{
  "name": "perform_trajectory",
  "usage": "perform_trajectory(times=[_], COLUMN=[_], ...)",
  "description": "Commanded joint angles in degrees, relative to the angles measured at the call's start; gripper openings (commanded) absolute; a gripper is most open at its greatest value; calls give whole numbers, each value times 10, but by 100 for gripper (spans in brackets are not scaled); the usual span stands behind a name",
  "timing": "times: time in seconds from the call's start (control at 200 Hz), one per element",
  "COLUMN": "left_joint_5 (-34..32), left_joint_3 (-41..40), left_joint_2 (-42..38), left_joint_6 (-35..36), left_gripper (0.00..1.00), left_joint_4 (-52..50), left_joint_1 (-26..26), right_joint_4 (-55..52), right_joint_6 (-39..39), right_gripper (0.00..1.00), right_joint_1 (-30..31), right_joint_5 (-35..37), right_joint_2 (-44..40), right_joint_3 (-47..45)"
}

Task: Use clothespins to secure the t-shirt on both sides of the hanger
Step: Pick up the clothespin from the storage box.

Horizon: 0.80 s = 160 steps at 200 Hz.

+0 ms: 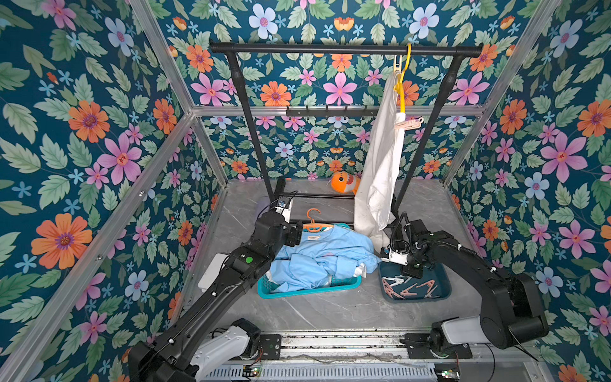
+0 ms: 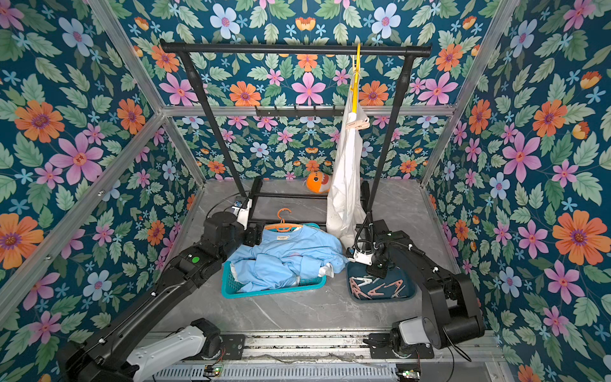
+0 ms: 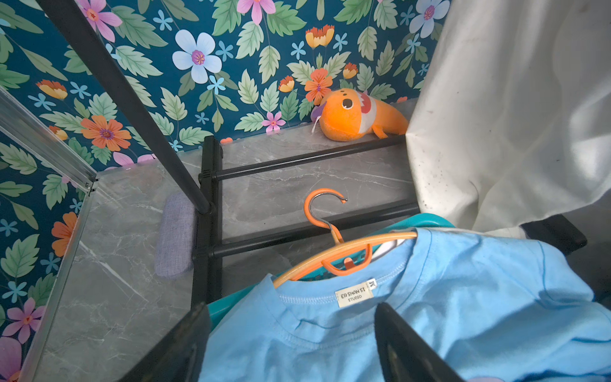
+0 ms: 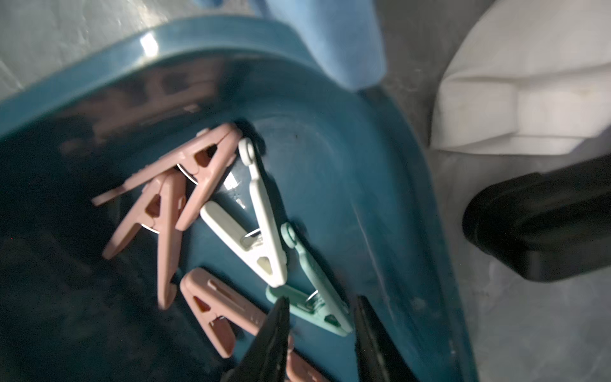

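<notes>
Clothespin (image 4: 308,264) below right end effector (image 4: 323,299) jaws

We see floral walls (image 1: 99,132) on three sides of the black rack (image 1: 330,49), aluminium frame bars (image 1: 215,110) behind it, grey marble floor (image 1: 330,311) under it, and even light.

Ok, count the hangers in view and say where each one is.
2. The orange hanger lies in the collar of the blue t-shirt over the teal basket; the yellow hanger hangs on the black rail, carrying the white garment. Others may be hidden under the clothes.
</notes>
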Motion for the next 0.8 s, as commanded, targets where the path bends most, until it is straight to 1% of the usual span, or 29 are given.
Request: perform_trajectory(times=[0.0,0.495,0.59,0.796], left_joint_5=[-16,-27,-27,-24], left_joint_3=[-4,-36,-37,-44], left_joint_2=[-1,-13,-15,-15], left_joint_6=[16,31,31,26], left_gripper=[80,81,81,81], left_joint_4=[4,17,17,19], left_joint_1=[0,0,0,0], right_joint_4=[-6,15,17,41], right_joint_6=[-25,-41,-38,-37], right_gripper=[35,31,28,25], right_joint_1=[0,1,1,1], right_joint_5=[10,37,48,62], right_joint_2=[7,48,60,66], right_joint_3=[-3,-12,-9,-23])
